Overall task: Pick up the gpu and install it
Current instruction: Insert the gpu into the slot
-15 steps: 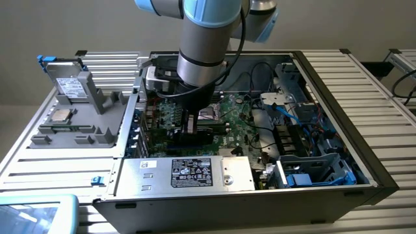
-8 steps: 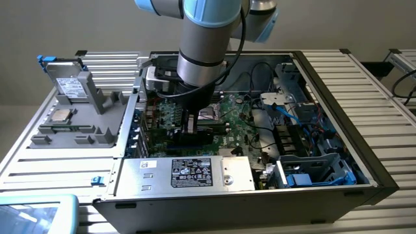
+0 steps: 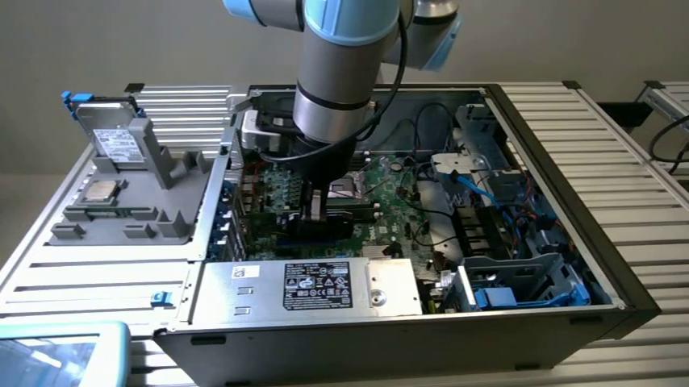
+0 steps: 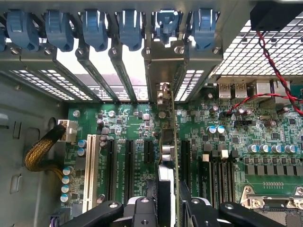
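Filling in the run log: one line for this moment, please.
gripper: shut on gpu | gpu: edge-on, upright over motherboard slot | bracket at rear opening

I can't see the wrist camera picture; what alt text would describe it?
The black gripper holds a thin green graphics card with a silver end bracket edge-on, standing upright over the large green motherboard among black expansion slots. Its bracket meets the case's rear wall, below a row of blue plastic clips.

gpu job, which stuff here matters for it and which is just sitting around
In the job:
- gpu, held edge-on over the motherboard, its bracket at the case's rear slots
- gripper, shut on the card
- computer case, open

Just lying about:
- grey holder beside the case, with a drive and a chip
- power supply
- blue cables
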